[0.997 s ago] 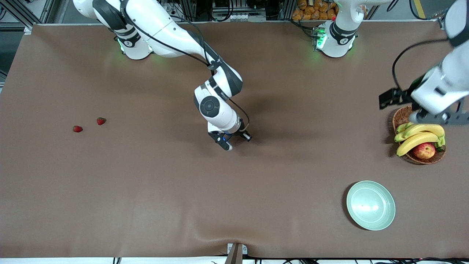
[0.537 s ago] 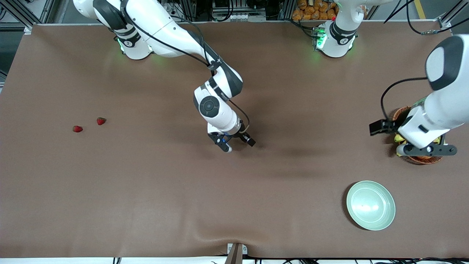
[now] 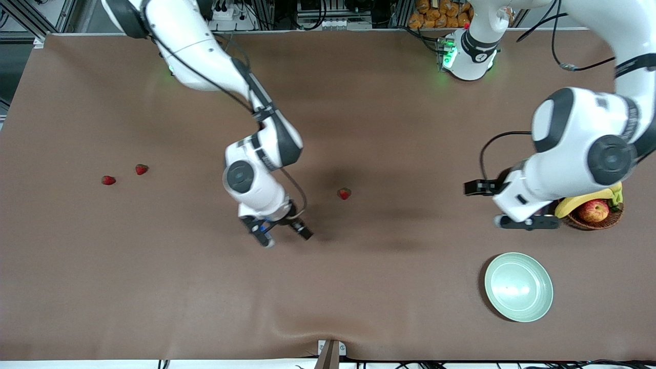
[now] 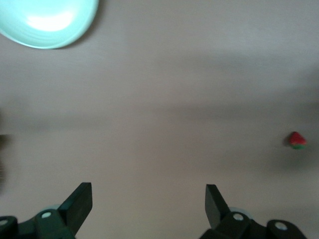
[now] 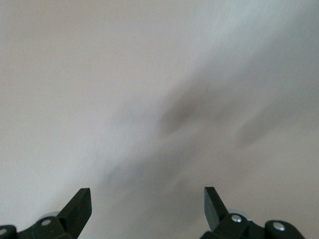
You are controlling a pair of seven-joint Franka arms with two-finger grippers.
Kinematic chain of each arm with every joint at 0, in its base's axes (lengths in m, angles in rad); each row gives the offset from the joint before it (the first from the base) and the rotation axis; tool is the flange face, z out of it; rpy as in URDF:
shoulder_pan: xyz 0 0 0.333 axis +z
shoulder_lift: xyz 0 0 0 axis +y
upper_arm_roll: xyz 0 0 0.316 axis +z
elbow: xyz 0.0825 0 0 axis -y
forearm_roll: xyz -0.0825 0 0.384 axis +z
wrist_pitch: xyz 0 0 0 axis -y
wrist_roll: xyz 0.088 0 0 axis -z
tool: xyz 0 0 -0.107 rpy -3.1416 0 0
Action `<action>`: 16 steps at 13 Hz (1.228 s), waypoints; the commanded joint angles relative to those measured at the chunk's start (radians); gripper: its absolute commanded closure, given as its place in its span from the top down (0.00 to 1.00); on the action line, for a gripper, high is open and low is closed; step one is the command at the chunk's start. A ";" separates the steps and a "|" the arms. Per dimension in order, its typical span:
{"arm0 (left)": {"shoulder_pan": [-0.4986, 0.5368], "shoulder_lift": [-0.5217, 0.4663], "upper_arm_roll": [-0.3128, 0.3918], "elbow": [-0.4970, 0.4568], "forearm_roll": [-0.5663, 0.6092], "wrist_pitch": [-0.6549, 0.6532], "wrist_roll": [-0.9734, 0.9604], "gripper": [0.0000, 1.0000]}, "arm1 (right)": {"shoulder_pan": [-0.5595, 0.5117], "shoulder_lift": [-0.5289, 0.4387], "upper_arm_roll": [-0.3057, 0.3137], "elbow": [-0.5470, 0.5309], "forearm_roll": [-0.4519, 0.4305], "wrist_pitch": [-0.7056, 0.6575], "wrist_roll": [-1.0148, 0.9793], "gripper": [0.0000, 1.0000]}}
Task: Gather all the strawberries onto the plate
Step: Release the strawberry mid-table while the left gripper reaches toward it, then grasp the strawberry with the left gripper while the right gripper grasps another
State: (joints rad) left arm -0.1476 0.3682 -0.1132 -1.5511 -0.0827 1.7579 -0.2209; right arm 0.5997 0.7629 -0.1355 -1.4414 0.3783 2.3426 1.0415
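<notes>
Three strawberries lie on the brown table. One strawberry (image 3: 344,193) (image 4: 297,140) is at mid-table, and two strawberries (image 3: 108,180) (image 3: 141,168) lie close together toward the right arm's end. The pale green plate (image 3: 518,287) (image 4: 45,20) sits empty toward the left arm's end, near the front camera. My right gripper (image 3: 285,238) (image 5: 147,201) hangs open and empty over bare table, beside the mid-table strawberry. My left gripper (image 3: 528,222) (image 4: 148,199) is open and empty over the table, next to the basket.
A wicker basket (image 3: 589,221) with bananas (image 3: 584,201) and an apple (image 3: 593,210) stands at the left arm's end, farther from the front camera than the plate. The left arm's bulk partly covers it.
The right gripper opened, left a strawberry at mid-table, and drew away toward the right arm's end. The left arm swung from over the basket toward the table's middle.
</notes>
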 commanded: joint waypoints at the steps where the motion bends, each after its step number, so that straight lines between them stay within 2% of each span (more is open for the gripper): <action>1: -0.129 0.015 0.000 -0.018 -0.028 0.040 -0.139 1.00 | -0.105 -0.075 0.011 -0.010 -0.013 -0.136 -0.154 1.00; 4: -0.265 0.089 0.001 -0.007 -0.028 0.214 -0.364 1.00 | -0.248 -0.123 0.008 -0.011 -0.013 -0.291 -0.373 1.00; 7: -0.403 0.301 0.017 0.130 0.023 0.351 -0.535 1.00 | -0.391 -0.161 0.007 -0.017 -0.035 -0.409 -0.623 1.00; 9: -0.452 0.389 0.018 0.152 0.115 0.429 -0.628 1.00 | -0.438 -0.188 -0.002 -0.025 -0.106 -0.453 -0.730 1.00; 11: -0.495 0.443 0.020 0.152 0.162 0.482 -0.678 1.00 | -0.469 -0.208 -0.009 -0.051 -0.200 -0.463 -0.788 1.00; 14: -0.547 0.469 0.020 0.146 0.201 0.488 -0.681 1.00 | -0.550 -0.249 -0.007 -0.169 -0.213 -0.422 -0.979 1.00; 16: -0.547 0.475 0.020 0.146 0.224 0.488 -0.680 1.00 | -0.590 -0.321 -0.009 -0.316 -0.213 -0.335 -1.047 1.00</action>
State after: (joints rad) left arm -0.6859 0.8326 -0.1065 -1.4312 0.1048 2.2545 -0.8845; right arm 0.0497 0.5560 -0.1601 -1.5764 0.1820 1.9293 0.0616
